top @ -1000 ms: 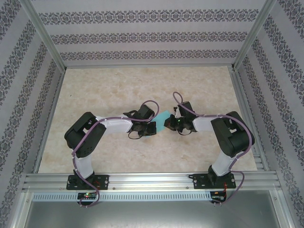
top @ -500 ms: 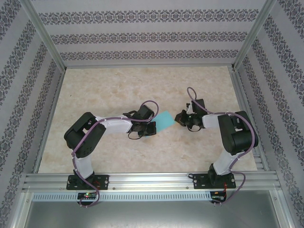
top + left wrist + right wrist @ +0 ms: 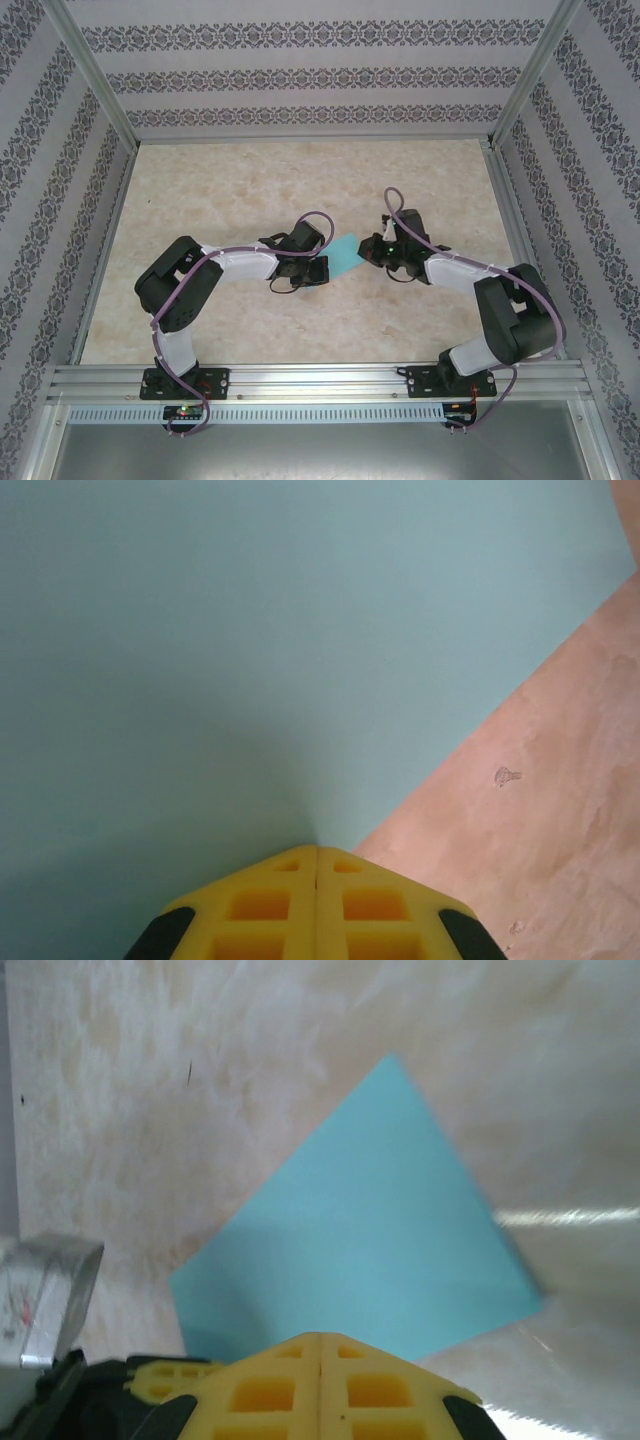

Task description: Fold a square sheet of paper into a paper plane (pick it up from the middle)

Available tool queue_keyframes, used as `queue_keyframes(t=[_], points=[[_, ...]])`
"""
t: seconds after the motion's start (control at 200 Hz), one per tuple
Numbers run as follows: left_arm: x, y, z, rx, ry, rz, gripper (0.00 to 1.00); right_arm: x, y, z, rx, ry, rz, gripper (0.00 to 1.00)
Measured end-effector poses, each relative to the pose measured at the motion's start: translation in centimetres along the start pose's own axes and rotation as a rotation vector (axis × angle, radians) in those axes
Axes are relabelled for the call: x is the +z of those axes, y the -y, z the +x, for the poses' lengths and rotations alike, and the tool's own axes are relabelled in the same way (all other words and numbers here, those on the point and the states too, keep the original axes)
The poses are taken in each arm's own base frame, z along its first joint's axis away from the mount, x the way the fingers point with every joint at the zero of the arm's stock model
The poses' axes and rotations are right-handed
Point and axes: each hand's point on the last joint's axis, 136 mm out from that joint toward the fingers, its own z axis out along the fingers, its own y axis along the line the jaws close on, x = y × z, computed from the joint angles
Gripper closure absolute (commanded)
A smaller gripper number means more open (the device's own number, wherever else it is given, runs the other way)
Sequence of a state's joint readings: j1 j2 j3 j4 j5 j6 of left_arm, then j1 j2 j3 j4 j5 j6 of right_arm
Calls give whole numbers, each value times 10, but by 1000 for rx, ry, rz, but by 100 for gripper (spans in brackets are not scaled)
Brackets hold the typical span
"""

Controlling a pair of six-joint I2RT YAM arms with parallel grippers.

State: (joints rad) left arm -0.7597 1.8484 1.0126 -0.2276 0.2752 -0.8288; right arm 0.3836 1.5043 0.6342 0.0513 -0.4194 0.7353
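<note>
While both arms reached toward the middle of the beige marble-patterned table top [image 3: 250,190], the thin turquoise sheet of paper [image 3: 346,254] lay between their grippers, a little nearer the arms than the table's centre.

The left gripper [image 3: 323,263] met the sheet's left edge. From the left wrist, its yellow fingers [image 3: 262,905] were pressed together with no gap, and the turquoise sheet of paper [image 3: 250,660] ran right up to their tips, with a soft shaded crease converging there. The left gripper [image 3: 317,852] was therefore fully closed and looked pinched on the paper's edge.

The right gripper [image 3: 372,252] sat at the sheet's right side. From the right wrist, its fingers [image 3: 265,1395] were likewise closed tight on each other, and their tips overlapped the near edge of the paper [image 3: 370,1230]. The right gripper [image 3: 320,1338] was not touching the sheet but hung above it.

In that view the paper showed as a flat four-sided shape with one corner pointing away. A thin shadow ran along its right edge, so that side stood slightly off the table.
</note>
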Motion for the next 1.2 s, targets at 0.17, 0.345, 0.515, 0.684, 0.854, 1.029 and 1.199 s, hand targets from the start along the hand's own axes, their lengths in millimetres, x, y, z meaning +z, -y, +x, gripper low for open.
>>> queue_keyframes(t=[0.17,0.345,0.515,0.684,0.854,1.029,1.199], points=[[0,0,0,0,0,1,95,28,6,24,21,-90,28,100],[0,1,0,2,2,3,95,43,6,29,32,-120,33,100],[0,1,-1,6,2,4,95,45,2,26,25,-113,24,100],[-1,2,-1,33,2,5,94,51,5,27,32,-128,33,100],[-2,5,-1,71,-2,14,94,52,5,27,33,-129,34,100],[-5,18,-6,96,19,69,94,53,5,27,33,-129,30,100],[-6,27,-14,115,50,97,94,54,4,26,34,-129,23,100]])
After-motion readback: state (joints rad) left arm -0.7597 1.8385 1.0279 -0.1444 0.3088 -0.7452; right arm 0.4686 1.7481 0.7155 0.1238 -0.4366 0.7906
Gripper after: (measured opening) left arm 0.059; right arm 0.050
